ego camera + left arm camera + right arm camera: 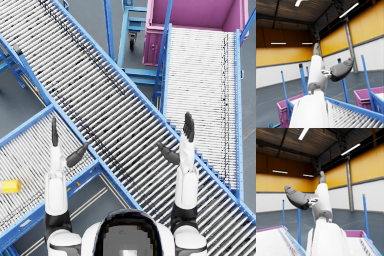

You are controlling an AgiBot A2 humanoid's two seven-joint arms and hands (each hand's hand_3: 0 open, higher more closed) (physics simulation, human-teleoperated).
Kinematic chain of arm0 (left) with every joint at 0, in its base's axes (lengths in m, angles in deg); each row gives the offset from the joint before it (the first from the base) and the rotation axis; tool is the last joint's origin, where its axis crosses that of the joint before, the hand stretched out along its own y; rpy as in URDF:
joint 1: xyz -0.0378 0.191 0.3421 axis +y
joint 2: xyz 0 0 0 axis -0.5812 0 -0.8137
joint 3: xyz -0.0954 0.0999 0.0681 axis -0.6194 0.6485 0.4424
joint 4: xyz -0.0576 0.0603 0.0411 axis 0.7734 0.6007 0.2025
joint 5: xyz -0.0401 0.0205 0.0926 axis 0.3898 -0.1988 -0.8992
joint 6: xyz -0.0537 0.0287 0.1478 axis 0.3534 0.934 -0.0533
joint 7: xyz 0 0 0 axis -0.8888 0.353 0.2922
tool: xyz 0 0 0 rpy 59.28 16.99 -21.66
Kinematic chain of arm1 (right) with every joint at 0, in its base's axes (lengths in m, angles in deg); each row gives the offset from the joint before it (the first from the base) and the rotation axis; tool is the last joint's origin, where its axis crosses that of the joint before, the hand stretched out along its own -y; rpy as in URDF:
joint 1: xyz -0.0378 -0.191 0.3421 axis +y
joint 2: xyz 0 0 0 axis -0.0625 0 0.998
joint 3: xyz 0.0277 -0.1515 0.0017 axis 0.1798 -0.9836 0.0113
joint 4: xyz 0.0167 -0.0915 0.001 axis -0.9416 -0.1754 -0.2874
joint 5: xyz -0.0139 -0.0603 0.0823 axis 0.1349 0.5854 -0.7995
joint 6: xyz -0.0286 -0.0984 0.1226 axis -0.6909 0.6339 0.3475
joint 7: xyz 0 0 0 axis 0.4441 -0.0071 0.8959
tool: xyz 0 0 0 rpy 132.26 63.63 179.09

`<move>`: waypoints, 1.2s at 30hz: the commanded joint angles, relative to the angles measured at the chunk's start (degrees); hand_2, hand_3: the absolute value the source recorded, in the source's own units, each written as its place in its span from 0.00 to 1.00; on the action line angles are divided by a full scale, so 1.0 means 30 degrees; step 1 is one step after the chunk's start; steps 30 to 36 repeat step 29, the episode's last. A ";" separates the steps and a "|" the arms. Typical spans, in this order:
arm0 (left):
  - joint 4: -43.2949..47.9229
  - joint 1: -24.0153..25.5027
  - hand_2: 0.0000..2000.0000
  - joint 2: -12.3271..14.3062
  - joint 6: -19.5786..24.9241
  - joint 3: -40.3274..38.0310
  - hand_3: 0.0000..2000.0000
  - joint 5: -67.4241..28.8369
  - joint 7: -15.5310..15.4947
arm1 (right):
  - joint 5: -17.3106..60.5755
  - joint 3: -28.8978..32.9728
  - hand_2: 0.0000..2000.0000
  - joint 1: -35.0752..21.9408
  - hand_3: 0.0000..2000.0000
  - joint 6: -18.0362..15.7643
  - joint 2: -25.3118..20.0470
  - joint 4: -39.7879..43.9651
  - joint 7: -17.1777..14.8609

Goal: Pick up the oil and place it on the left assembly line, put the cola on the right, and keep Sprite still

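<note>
Oil bottle (pixel 10 186), as far as so small a yellow shape can be read, lies at the far left of the head view on the rollers of the left conveyor (pixel 30 145), about midway between that line's two blue rails and well apart from both hands. Just to its right the left arm rises from the bottom of the picture, and the left hand (pixel 59 154) hangs over the blue rail where the left conveyor meets the long diagonal conveyor (pixel 100 90). Its fingers (pixel 54 131) point straight ahead, the thumb (pixel 77 155) stands out toward the middle, and it holds nothing. The left wrist view shows the same left hand (pixel 322 68) spread in the air, thumb (pixel 342 70) wide of the rest, above blue posts and a pink bin (pixel 283 110). The diagonal conveyor crosses the head view from upper left to lower right, its grey rollers bare between the two arms. Further right the right hand (pixel 184 145) hovers over this conveyor's rollers, fingers (pixel 188 127) stretched forward and thumb (pixel 167 154) turned inward, touching nothing. In the right wrist view the right hand (pixel 317 199) is likewise spread and empty, thumb (pixel 296 196) held well away. Beyond it the right conveyor (pixel 200 75) runs straight away to a pink bin (pixel 200 15) at its far end.
</note>
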 commanded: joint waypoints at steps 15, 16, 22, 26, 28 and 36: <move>-0.1847 0.0832 0.00 -0.0635 -0.1177 0.3528 0.00 0.5997 0.1174 | -0.4935 -0.2748 0.00 0.2294 0.00 -0.1164 0.3503 0.1383 -0.1178; -0.1973 0.0886 0.00 -0.0679 -0.1257 0.3771 0.00 0.6406 0.1254 | -0.5272 -0.2934 0.00 0.2448 0.00 -0.1243 0.3742 0.1477 -0.1258; -0.2494 0.1112 0.00 -0.0856 -0.1585 0.4767 0.00 0.8084 0.1581 | -0.6651 -0.3700 0.00 0.3080 0.00 -0.1568 0.4712 0.1869 -0.1586; -0.2535 0.1129 0.00 -0.0869 -0.1611 0.4847 0.00 0.8217 0.1607 | -0.6760 -0.3763 0.00 0.3125 0.00 -0.1593 0.4783 0.1900 -0.1612; -0.2542 0.1131 0.00 -0.0872 -0.1616 0.4861 0.00 0.8240 0.1611 | -0.6779 -0.3774 0.00 0.3133 0.00 -0.1598 0.4794 0.1905 -0.1617; -0.2544 0.1132 0.00 -0.0872 -0.1617 0.4865 0.00 0.8247 0.1613 | -0.6784 -0.3777 0.00 0.3135 0.00 -0.1599 0.4798 0.1906 -0.1618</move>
